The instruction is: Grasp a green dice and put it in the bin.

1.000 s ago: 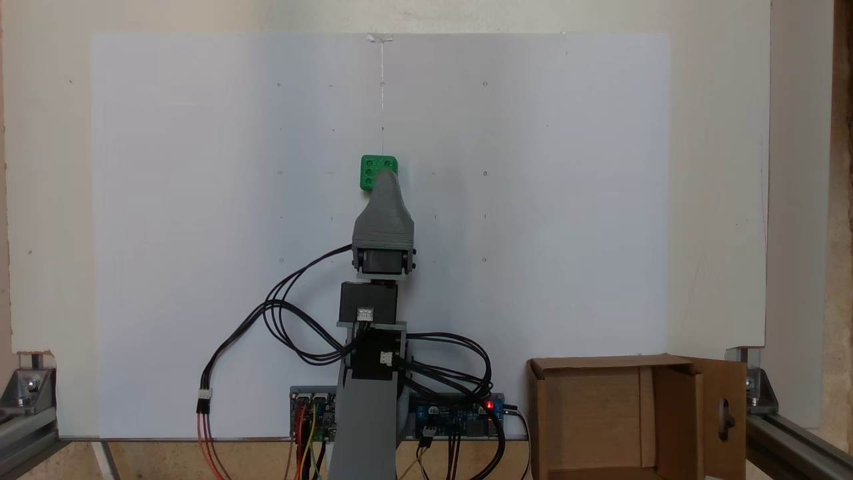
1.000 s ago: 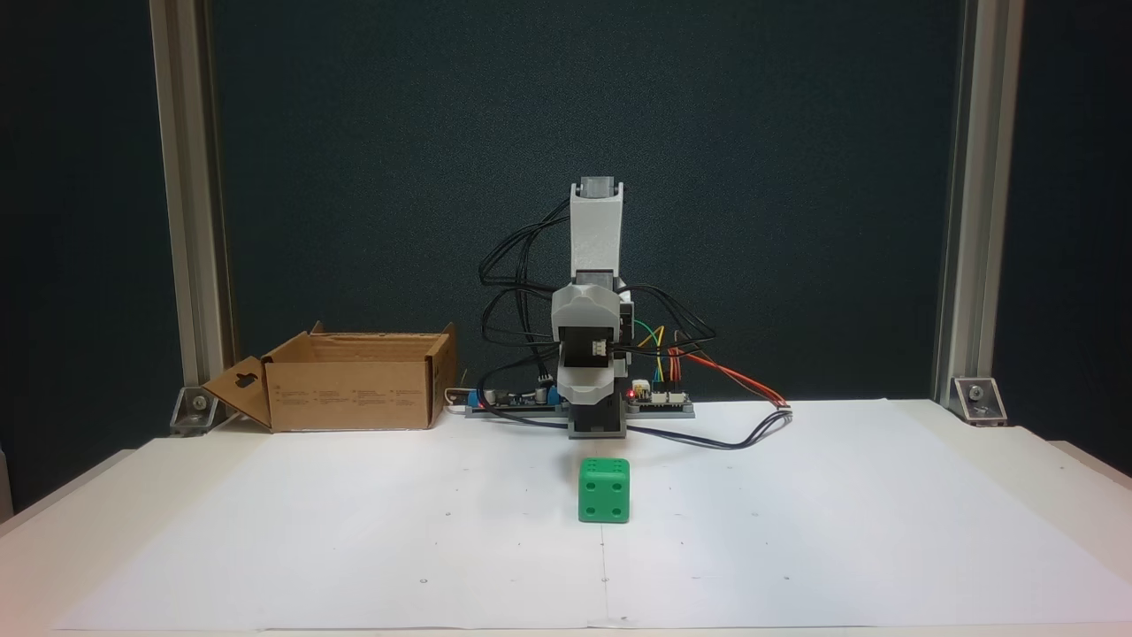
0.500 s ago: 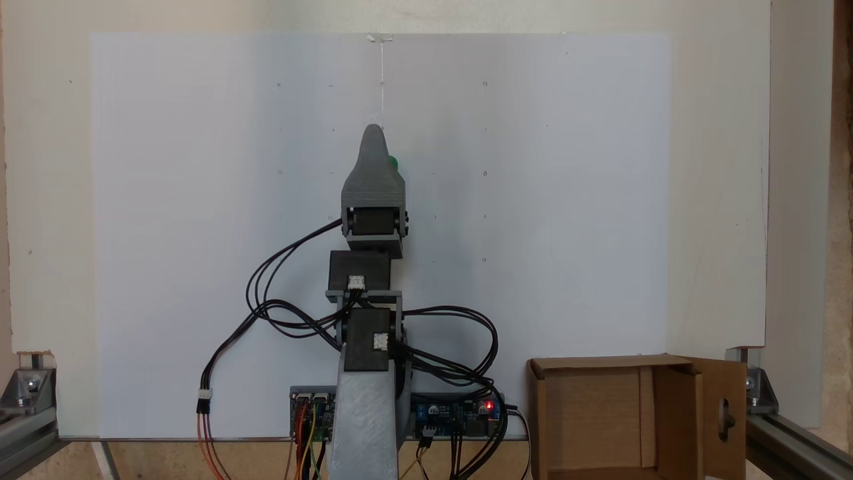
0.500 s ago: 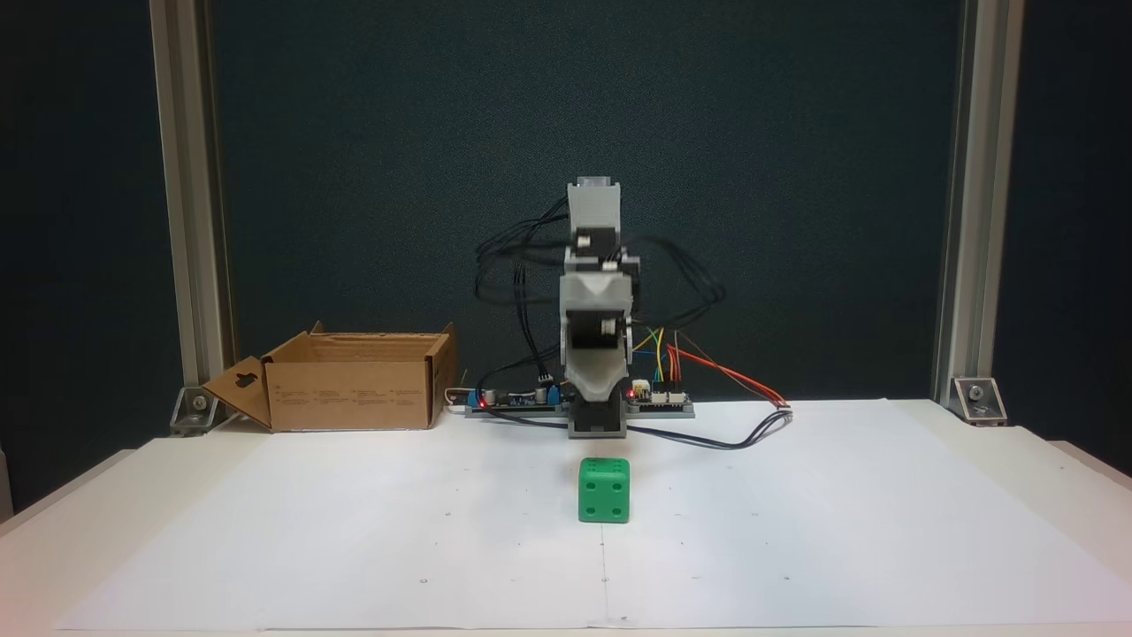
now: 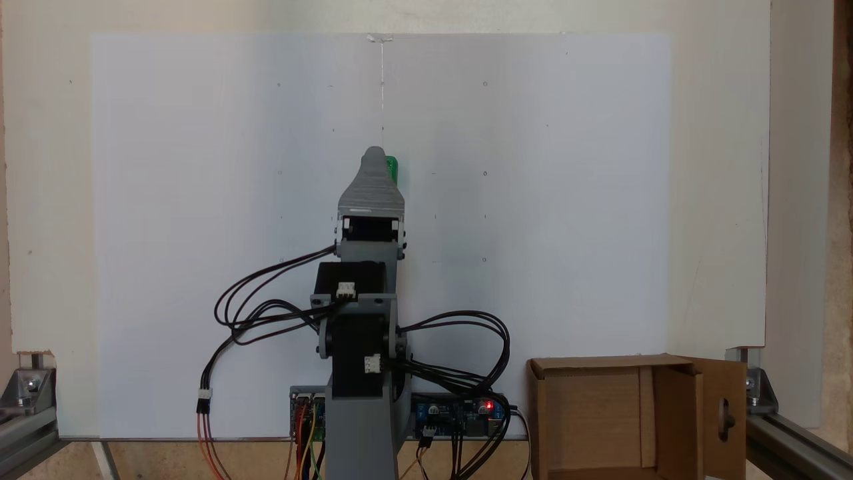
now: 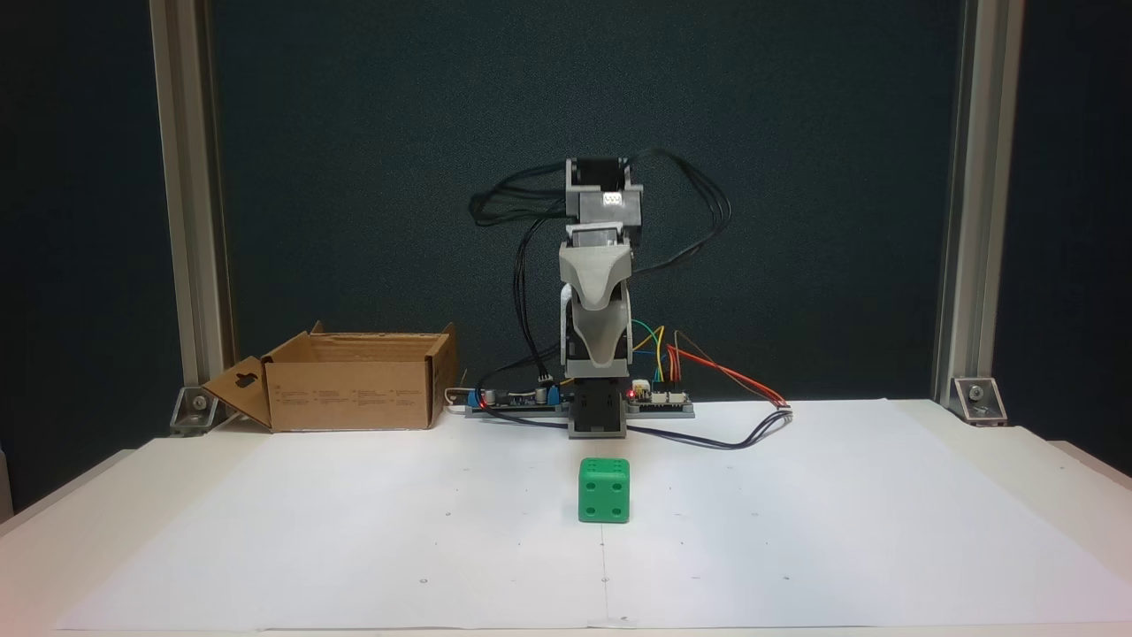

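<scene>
green dice [image 6: 605, 489] sits on the paper, well below the raised fingers [image 6: 602, 358]; they are partly open.

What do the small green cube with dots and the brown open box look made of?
The green dice looks like matte moulded plastic: uniform colour, rounded corners, recessed pips. The brown box looks like plain corrugated cardboard, with folded flaps and a dull surface.

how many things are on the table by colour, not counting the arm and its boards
green: 1, the dice
brown: 1, the bin
white: 1, the paper sheet
total: 3
</scene>
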